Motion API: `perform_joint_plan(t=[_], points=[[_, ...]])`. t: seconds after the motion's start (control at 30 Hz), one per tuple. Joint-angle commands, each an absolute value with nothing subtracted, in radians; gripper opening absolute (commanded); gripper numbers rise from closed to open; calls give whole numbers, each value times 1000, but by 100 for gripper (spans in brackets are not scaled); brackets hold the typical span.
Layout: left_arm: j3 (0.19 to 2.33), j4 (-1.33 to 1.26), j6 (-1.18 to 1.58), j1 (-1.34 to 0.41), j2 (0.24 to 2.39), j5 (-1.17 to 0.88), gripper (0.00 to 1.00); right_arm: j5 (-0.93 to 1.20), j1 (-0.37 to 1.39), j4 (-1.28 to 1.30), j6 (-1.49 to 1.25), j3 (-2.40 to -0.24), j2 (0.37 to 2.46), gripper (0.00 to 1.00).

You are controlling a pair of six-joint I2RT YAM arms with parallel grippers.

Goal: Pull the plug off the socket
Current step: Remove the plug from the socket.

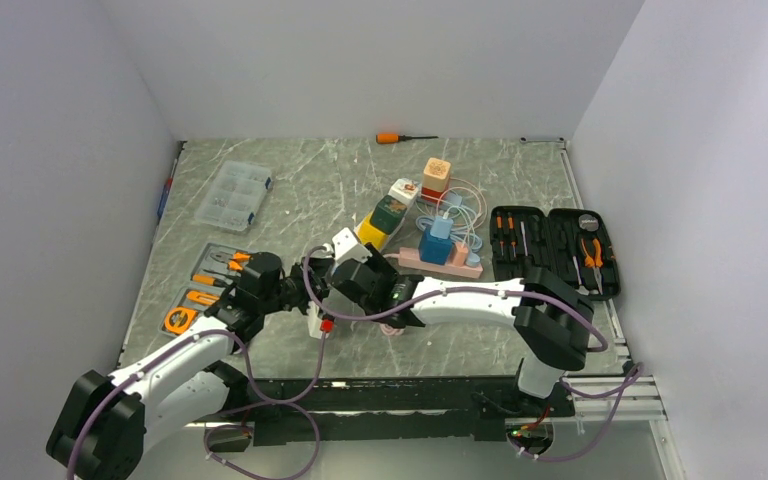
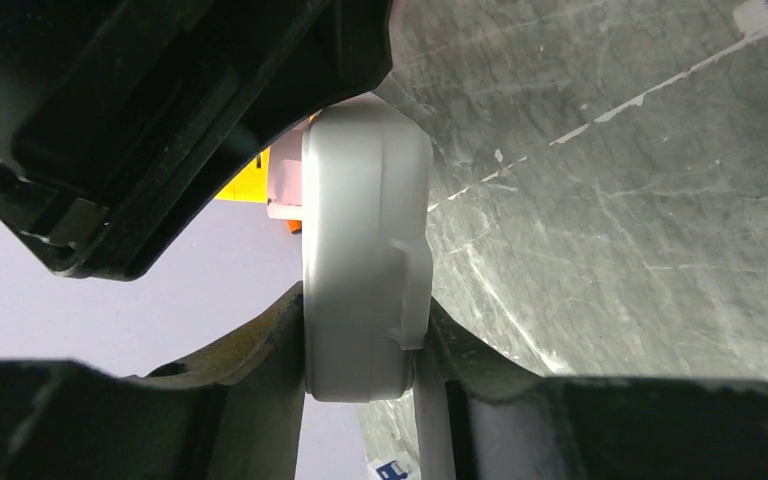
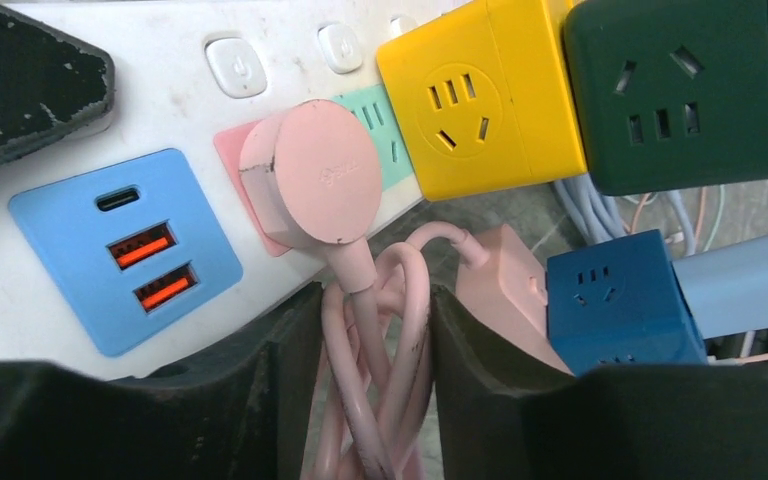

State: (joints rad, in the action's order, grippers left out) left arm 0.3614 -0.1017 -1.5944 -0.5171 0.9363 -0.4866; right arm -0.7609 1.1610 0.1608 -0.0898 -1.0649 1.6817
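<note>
A white power strip (image 3: 160,60) is held up off the table with a round pink plug (image 3: 310,175) seated in its pink socket, next to a blue USB panel (image 3: 125,250). My right gripper (image 3: 375,380) is just below the plug, its fingers closing on the looped pink cord (image 3: 360,300) that hangs from it. My left gripper (image 2: 365,370) is shut on the near end of the power strip (image 2: 365,250). In the top view both grippers (image 1: 295,292) (image 1: 365,280) meet over the strip (image 1: 317,318), and the plug is hidden under the right one.
A yellow cube adapter (image 3: 480,95) and a dark green one (image 3: 680,90) sit plugged in further along the strip. A blue cube (image 3: 620,300) on a pink strip (image 3: 500,290) lies beside it. An open tool case (image 1: 550,250), a clear parts box (image 1: 232,195), an orange screwdriver (image 1: 400,137) and pliers packs (image 1: 210,285) surround it.
</note>
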Motion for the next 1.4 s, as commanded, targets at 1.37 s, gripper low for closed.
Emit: perform_joint_plan(t=[1.37], points=[[527, 542, -1784, -655, 978, -310, 0, -893, 1034, -50, -327, -915, 1467, 5]])
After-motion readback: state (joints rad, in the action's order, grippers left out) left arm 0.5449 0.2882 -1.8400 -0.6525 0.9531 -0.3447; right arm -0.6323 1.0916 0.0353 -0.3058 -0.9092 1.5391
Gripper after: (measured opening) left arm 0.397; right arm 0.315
